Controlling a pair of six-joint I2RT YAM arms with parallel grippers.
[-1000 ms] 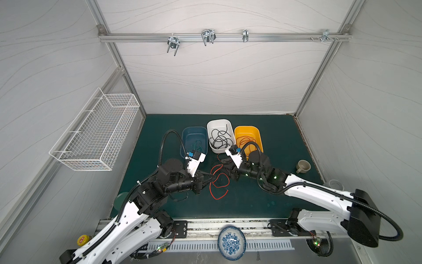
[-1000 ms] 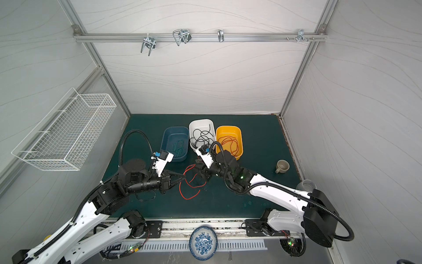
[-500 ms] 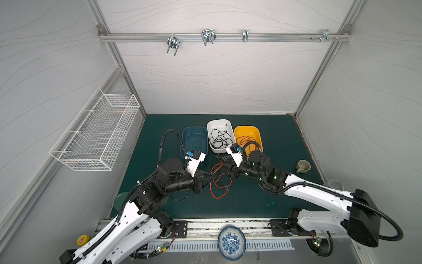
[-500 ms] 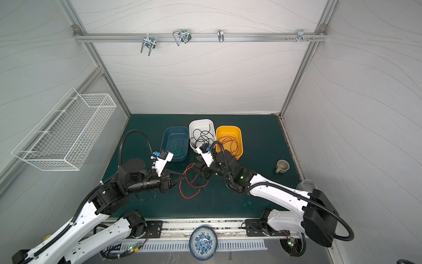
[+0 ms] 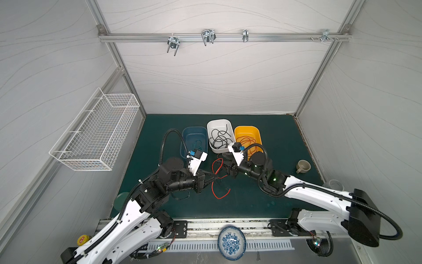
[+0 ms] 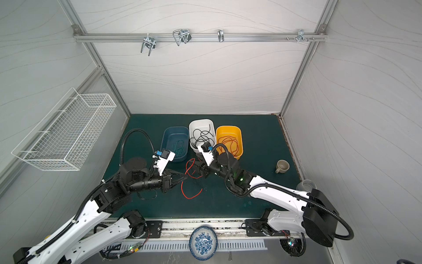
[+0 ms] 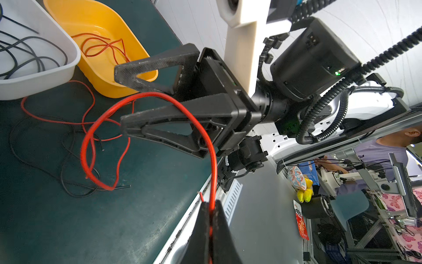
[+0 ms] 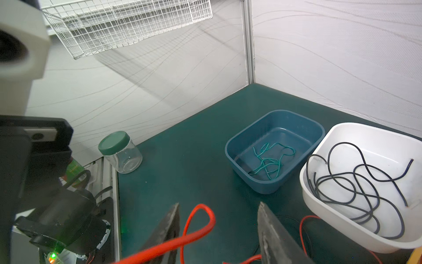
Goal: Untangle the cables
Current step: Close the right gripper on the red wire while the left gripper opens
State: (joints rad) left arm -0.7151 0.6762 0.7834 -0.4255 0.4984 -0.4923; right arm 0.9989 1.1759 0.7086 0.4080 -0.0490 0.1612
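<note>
A white wire basket [image 5: 98,134] hangs on the left wall. A glass jar [image 8: 121,152] with a green lid stands at the left edge of the green surface [image 5: 251,201].

The left hand [image 5: 214,177] is squeezed tight on a red cable [image 7: 82,150], well away from the cable's tip. From there the red cable bends up in a big loop. Then it drops to the surface in the middle, where it lies mixed up with a thin black cable [image 7: 77,196].

Behind this mess, 3 bins stand side by side. The blue bin [image 8: 265,186] holds green cables [image 8: 267,163]. The white bin [image 8: 331,225] holds black cables [image 5: 219,139]. The yellow bin [image 7: 109,89] holds red cables [image 7: 102,46].

The right hand [image 7: 119,97] is in front of the bins and points at the left hand. It is about half open and grips nothing. The red loop goes between its 2 fingers, but I cannot tell if a finger touches it.

A cup [image 5: 303,166] sits far off on the right.
</note>
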